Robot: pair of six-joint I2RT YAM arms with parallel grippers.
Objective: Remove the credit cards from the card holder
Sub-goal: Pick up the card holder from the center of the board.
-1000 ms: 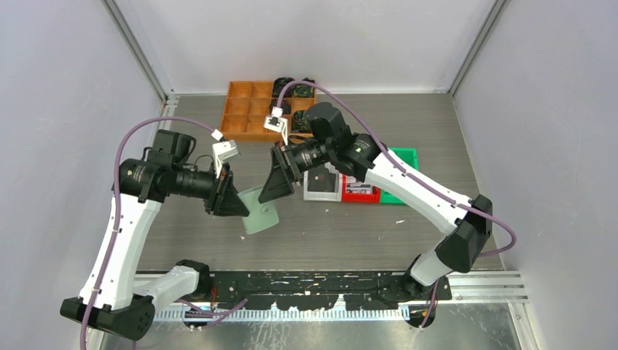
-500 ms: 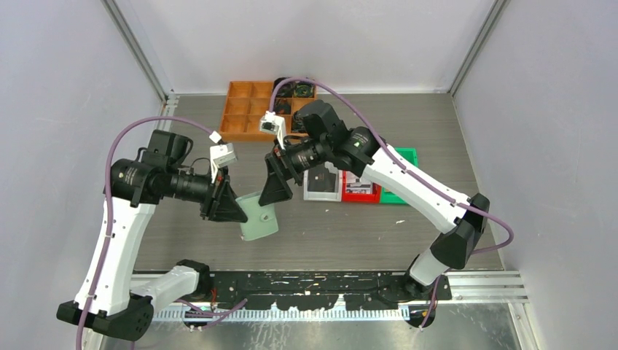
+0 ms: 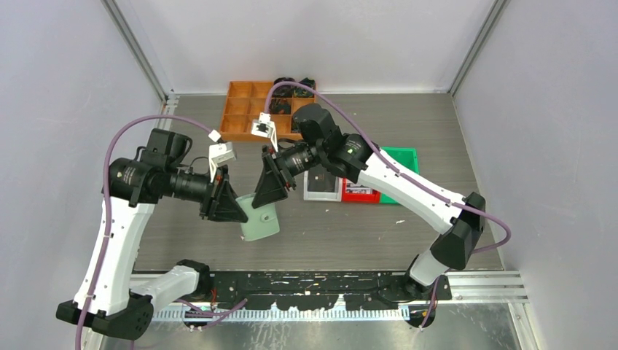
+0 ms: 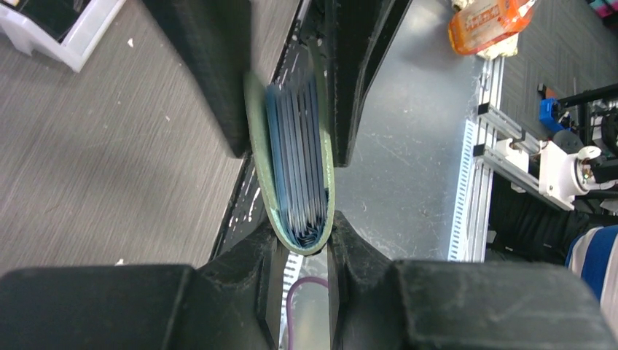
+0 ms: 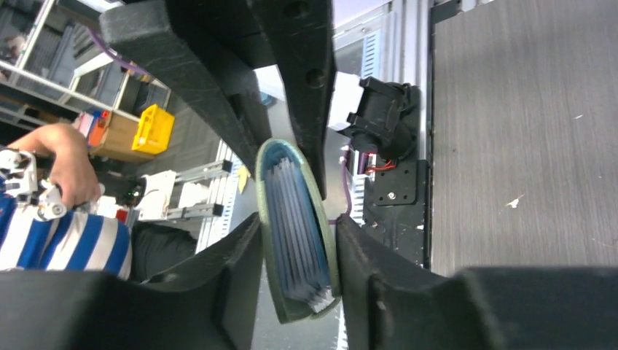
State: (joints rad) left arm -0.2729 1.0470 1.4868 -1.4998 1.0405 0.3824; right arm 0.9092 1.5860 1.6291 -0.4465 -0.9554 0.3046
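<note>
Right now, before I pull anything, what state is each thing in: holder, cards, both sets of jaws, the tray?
Card holder: folded around the cards, held aloft.
Credit cards: inside the card holder, none pulled out.
Left gripper: jaws shut on the card holder.
Right gripper: jaws either side of the card holder, grip unclear.
Orange tray: black items in its right-hand compartments.

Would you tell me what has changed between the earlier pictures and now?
The right gripper moved left and nearer, onto the holder; its jaws now flank it, though whether they clamp is unclear. The left gripper kept its grip on the holder, barely shifting. Cards stayed inside; bins and tray stayed put.
</note>
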